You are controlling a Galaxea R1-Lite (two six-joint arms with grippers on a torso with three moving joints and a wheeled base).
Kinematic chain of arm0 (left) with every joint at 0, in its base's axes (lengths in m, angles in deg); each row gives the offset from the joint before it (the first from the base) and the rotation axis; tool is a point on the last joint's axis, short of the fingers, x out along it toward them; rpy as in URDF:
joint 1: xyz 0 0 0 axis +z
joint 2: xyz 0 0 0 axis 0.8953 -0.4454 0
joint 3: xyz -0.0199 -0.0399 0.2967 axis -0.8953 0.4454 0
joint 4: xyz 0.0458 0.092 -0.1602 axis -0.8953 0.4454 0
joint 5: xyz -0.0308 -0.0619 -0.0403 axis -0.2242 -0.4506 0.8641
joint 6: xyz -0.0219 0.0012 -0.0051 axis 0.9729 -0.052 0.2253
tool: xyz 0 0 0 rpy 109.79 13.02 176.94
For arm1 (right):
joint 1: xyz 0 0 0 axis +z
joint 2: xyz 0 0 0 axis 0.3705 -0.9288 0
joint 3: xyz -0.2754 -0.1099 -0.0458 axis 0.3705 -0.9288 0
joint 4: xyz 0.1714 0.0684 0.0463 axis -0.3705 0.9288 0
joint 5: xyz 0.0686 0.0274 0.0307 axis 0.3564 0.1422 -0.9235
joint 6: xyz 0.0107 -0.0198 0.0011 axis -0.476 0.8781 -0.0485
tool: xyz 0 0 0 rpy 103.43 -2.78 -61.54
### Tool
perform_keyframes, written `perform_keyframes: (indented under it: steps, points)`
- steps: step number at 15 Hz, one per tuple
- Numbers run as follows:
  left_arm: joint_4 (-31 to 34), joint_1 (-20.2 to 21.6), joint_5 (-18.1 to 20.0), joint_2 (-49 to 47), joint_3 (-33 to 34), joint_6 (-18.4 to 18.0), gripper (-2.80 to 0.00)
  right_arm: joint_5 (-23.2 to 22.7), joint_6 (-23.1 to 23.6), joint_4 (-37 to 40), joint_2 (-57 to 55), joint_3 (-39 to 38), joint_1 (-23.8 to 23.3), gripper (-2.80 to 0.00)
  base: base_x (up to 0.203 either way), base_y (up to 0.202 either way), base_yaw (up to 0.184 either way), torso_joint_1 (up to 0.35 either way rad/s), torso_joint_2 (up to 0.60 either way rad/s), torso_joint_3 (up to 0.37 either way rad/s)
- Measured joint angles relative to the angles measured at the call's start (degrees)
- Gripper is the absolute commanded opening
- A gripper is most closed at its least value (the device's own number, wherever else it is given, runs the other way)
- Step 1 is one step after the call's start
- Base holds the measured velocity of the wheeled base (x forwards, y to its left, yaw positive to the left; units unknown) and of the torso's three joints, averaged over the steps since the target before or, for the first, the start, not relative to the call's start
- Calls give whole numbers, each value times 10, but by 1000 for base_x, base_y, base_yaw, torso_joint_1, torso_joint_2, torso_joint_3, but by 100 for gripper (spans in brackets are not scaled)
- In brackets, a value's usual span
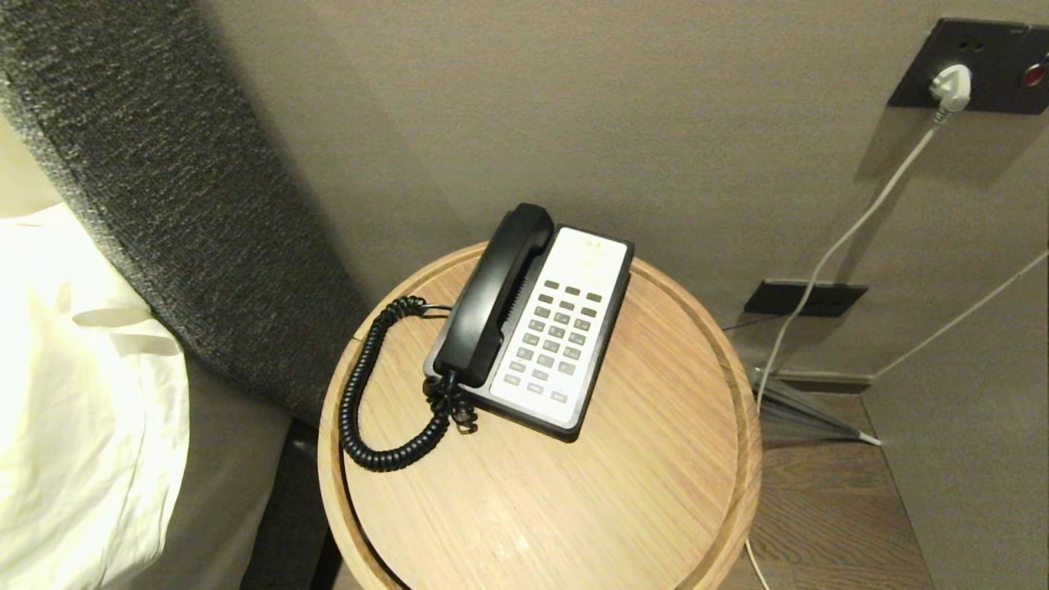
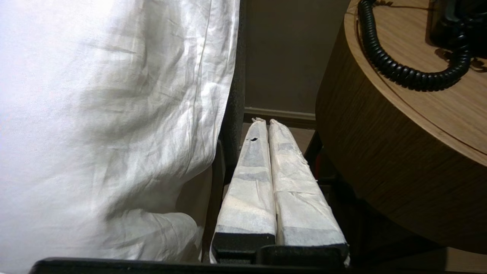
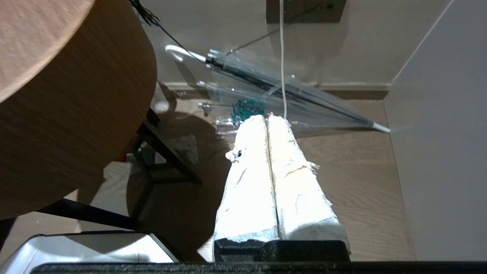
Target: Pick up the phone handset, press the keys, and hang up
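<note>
A: Start at the jaws. How do they stand?

B: Both pairs are pressed together and hold nothing. The left gripper (image 2: 268, 121), its two fingers wrapped in white tape, hangs below the rim of the round light-wood side table (image 2: 399, 152), between the table and a hanging white bedsheet (image 2: 114, 114). The right gripper (image 3: 268, 116), taped the same way, hangs low on the table's other side, over the wood floor, pointing toward a clear folded umbrella (image 3: 281, 91) lying by the wall.

A: And the handset?

B: The long black curved plastic phone handset (image 1: 496, 299) lies in its cradle on the left half of the black-and-white phone base (image 1: 545, 344), which stands near the middle of the table. Its black coiled cord (image 1: 361, 393) loops out over the table's left part toward the edge.

A: So which step is this?

B: I judge the very last: nothing is lifted, and neither arm shows over the table. Next, both grippers stay shut and away from the table, with the handset left in its cradle.

A: Counts?

B: One handset, one base, one cord, one table, one umbrella, two grippers. The grey keys (image 1: 553, 340) sit in rows on the base's white face beside the handset; I cannot count them exactly.
</note>
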Motion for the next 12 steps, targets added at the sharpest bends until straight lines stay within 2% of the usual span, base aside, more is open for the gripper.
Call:
perform_keyframes:
  steps: [12]
  points:
    - [0,0,0,0,0,0,-280,0,2,-1,0,0,0,-280,0,0,0,3,2,203]
